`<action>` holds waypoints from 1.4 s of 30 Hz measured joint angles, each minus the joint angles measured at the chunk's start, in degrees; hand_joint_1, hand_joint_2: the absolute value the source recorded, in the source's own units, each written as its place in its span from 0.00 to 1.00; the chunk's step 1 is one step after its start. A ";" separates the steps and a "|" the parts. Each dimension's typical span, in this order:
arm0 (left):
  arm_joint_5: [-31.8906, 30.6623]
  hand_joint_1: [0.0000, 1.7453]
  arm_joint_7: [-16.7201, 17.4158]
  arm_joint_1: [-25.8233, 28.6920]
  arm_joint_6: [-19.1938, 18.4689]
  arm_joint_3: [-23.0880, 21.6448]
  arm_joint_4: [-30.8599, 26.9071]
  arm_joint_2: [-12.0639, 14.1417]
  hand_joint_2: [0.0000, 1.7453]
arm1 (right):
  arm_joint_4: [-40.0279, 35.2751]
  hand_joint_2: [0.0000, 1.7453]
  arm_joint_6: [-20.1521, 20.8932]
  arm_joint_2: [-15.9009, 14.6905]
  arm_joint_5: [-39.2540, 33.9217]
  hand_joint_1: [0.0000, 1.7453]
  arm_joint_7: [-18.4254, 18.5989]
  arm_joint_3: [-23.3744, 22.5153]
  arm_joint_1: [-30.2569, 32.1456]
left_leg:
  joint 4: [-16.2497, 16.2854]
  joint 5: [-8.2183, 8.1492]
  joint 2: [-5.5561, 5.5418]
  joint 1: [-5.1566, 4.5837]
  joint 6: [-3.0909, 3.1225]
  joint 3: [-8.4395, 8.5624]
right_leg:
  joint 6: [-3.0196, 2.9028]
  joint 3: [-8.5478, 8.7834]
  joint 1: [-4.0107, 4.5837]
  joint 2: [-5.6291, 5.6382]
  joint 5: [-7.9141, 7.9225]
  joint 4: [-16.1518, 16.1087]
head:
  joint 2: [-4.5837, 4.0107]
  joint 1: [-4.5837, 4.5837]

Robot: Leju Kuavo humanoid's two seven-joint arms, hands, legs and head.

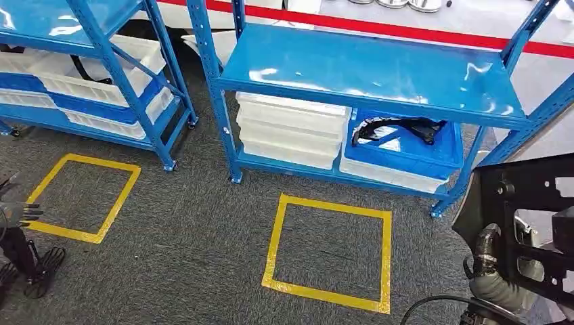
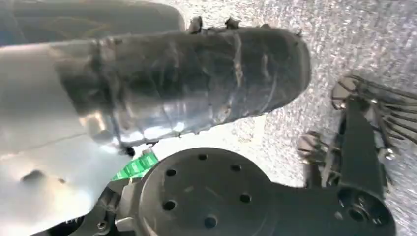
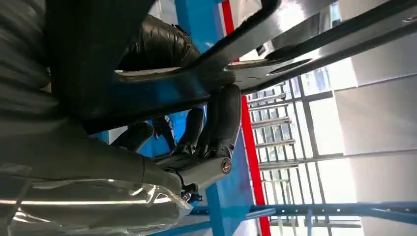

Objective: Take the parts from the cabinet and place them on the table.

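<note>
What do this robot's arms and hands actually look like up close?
The left arm is silver, its wrist wrapped in dark tape. The right hand has glossy dark fingers on a grey metal base with a small screw. The left hand looks grey with dark fingers.

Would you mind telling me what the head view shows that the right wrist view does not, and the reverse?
Head view alone: two yellow tape squares on the grey carpet, stacked white bins on the lower shelf, a blue bin holding a black part, and a second rack to the left.

Right wrist view alone: the right hand up close, its fingers wrapped around a bar of the black frame part, with windows behind.

Both: the black frame part, the blue rack and the red floor stripe.
</note>
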 joint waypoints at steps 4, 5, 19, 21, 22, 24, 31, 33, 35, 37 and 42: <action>-0.09 0.00 -0.17 -0.09 -0.04 -0.02 -0.02 0.00 0.00 | -0.31 1.00 0.15 -0.07 0.57 1.00 0.72 -0.44 -0.13 | 1.30 1.92 -0.11 -0.12 -1.16 -2.25 | -0.93 14.55 0.15 0.05 -0.43 -20.46 | 0.00 -0.09; -0.11 0.00 -0.24 -0.02 -0.09 -0.04 0.00 0.00 0.00 | -0.35 1.00 0.22 -0.09 0.77 1.00 0.76 -0.50 -0.36 | 1.09 2.72 -0.09 -0.06 -1.56 -2.61 | -1.19 15.00 0.24 0.05 -1.24 -21.73 | 0.00 -0.09; -0.24 0.00 -0.63 0.17 -0.35 -0.09 0.04 1.33 0.00 | -0.50 1.00 1.01 -0.15 5.22 1.00 3.10 -0.55 0.12 | 3.31 -3.14 3.42 0.05 -3.55 3.87 | -2.21 7.54 0.65 -3.45 2.90 -18.56 | 0.00 -0.85; -0.35 0.00 -0.65 -0.11 -0.35 -0.09 0.04 1.33 0.00 | -0.55 1.00 1.09 -0.17 5.46 1.00 3.21 -0.57 0.00 | 2.08 -3.83 2.38 -0.06 -2.50 3.62 | -1.61 7.14 0.66 -4.62 3.30 -18.10 | 0.00 -0.77; -0.37 0.00 -0.66 -0.25 -0.37 -0.11 0.04 1.33 0.00 | -0.63 1.00 1.09 -0.15 5.49 1.00 3.21 -0.55 0.00 | 2.00 -3.99 1.65 -0.10 -2.00 3.30 | -1.32 6.93 0.66 -5.27 3.48 -18.08 | 0.00 -0.74; -0.37 0.00 -0.65 0.05 -0.37 -0.09 0.04 1.31 0.00 | -0.66 1.00 1.09 -0.17 5.53 1.00 3.28 -0.52 -0.02 | 1.52 -3.19 0.68 0.44 -0.83 3.01 | -0.55 6.30 0.54 -3.60 2.17 -17.07 | 0.00 -0.57; -0.44 0.00 -0.79 0.15 0.17 -0.09 0.04 0.09 0.00 | -0.63 1.00 1.53 -0.48 5.03 1.00 3.63 -0.66 0.08 | 1.60 -0.84 -3.53 -0.38 0.01 0.42 | -1.42 1.43 0.69 0.02 -2.27 -4.42 | 0.00 -0.07; -0.48 0.00 -1.01 0.13 0.15 -0.11 0.04 0.09 0.00 | -0.70 1.00 1.99 -0.48 4.87 1.00 3.74 -0.87 -0.04 | 1.52 -0.26 -4.75 -0.52 -0.02 0.24 | -3.26 7.26 1.32 2.52 2.26 -15.23 | 0.00 -0.07; -0.52 0.00 -1.01 -0.04 0.13 -0.22 0.04 -0.11 0.00 | -0.98 1.00 2.23 -0.54 4.87 1.00 3.69 -0.94 -0.15 | 1.67 0.21 -5.65 -0.45 -0.50 -0.51 | -4.29 8.64 1.47 3.83 2.10 -18.81 | 0.00 -0.09; -0.52 0.00 -1.00 0.15 0.13 -0.20 0.04 -0.20 0.00 | -0.98 1.00 2.38 -0.53 4.85 1.00 3.72 -0.94 -0.27 | 1.27 0.94 -6.89 -0.05 -1.35 -0.99 | -4.64 8.53 1.82 2.85 2.44 -19.00 | 0.00 0.15; -0.52 0.00 -1.09 0.20 0.22 -0.20 0.06 -0.15 0.00 | -0.98 1.00 2.54 -0.42 4.72 1.00 3.72 -0.92 -0.28 | 12.41 -6.42 -1.31 -0.09 -3.07 -6.23 | -3.67 9.30 0.72 -0.82 4.63 -22.27 | 0.00 -0.22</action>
